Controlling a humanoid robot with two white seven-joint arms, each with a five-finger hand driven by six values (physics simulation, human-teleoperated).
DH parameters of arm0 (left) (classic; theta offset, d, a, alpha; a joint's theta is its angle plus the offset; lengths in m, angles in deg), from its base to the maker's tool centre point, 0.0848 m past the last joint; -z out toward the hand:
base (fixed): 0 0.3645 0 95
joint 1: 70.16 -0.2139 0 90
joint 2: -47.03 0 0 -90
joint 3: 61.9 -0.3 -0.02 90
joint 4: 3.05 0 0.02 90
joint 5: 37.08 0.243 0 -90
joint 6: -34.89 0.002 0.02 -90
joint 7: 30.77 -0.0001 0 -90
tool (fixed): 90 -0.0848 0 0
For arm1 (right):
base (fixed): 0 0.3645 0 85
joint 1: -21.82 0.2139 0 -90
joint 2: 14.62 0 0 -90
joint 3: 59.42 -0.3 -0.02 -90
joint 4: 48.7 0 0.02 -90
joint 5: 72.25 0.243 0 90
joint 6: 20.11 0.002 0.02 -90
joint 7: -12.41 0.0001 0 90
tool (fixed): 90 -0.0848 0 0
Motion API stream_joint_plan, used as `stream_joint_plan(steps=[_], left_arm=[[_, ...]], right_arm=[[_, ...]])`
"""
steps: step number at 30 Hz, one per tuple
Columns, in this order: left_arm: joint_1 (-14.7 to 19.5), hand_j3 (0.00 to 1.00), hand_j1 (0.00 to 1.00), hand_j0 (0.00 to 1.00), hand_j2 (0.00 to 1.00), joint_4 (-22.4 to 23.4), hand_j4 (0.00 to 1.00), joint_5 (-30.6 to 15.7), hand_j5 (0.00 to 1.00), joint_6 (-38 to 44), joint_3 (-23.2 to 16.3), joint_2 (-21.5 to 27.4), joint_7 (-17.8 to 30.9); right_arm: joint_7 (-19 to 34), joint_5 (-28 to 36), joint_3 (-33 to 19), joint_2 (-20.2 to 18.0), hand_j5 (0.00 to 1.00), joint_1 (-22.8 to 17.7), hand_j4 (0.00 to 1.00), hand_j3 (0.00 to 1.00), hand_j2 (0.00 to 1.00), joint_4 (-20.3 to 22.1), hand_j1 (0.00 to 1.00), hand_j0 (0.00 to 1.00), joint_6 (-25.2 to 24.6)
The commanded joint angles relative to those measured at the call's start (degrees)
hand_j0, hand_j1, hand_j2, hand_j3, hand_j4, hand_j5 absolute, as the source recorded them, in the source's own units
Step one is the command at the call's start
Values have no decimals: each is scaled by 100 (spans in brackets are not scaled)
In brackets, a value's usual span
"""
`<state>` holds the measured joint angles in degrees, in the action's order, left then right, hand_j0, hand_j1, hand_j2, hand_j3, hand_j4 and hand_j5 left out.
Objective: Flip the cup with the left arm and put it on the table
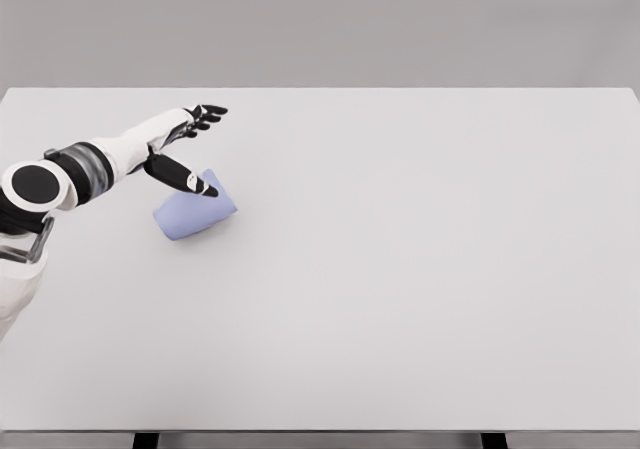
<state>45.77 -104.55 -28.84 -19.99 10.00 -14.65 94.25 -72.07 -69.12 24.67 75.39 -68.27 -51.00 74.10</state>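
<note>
The cup (pixel 194 212), a pale blue one, lay tilted on its side at the left part of the white bench (pixel 420 269), its narrower end pointing toward the lower left and its wider end toward the upper right. The left hand (pixel 186 149) reached in from the picture's left and sat directly over the cup's upper edge. Its four fingers (pixel 208 115) were stretched out and pointed away across the bench, holding nothing, while the thumb (pixel 185 177) angled down and lay against, or just at, the cup's top side. The hand was released, not yet grasping the cup. The right arm did not show at all.

By my reading the step in hand was the approach to the grasp. To do it well, the hand would need to come lower so the fingers could wrap the far wall of the cup while the thumb pressed the near wall, taking it around the middle of the body instead of at the rim. A pinch at one end looked likely to let the cup roll or slip out, since it rested on a curved side. Closing slowly and evenly should keep it from skidding away. Once held, the wrist would have to turn the cup upright before setting it down flat
</note>
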Motion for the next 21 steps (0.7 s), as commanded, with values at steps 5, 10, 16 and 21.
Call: stream_joint_plan(steps=[5, 10, 16, 21], left_arm=[[0, 100, 100, 100, 100, -2, 100, 117, 100, -11, -229, 95, -2], [-53, 100, 100, 100, 100, -2, 100, 319, 100, -11, -255, 113, -2], [-132, 100, 100, 100, 100, 7, 100, 328, 100, -11, -291, 113, -2], [-229, 100, 100, 100, 100, 7, 100, 345, 100, -11, -291, 174, -2]], right_arm=[[1, -6, 2, 0, 100, 0, 100, 100, 100, 1, 100, 100, 1], [1, -6, 2, 0, 100, 0, 100, 100, 100, 1, 100, 100, 1], [1, -6, 2, 0, 100, 0, 100, 100, 100, 1, 100, 100, 1], [1, -6, 2, 0, 100, 0, 100, 100, 100, 1, 100, 100, 1]])
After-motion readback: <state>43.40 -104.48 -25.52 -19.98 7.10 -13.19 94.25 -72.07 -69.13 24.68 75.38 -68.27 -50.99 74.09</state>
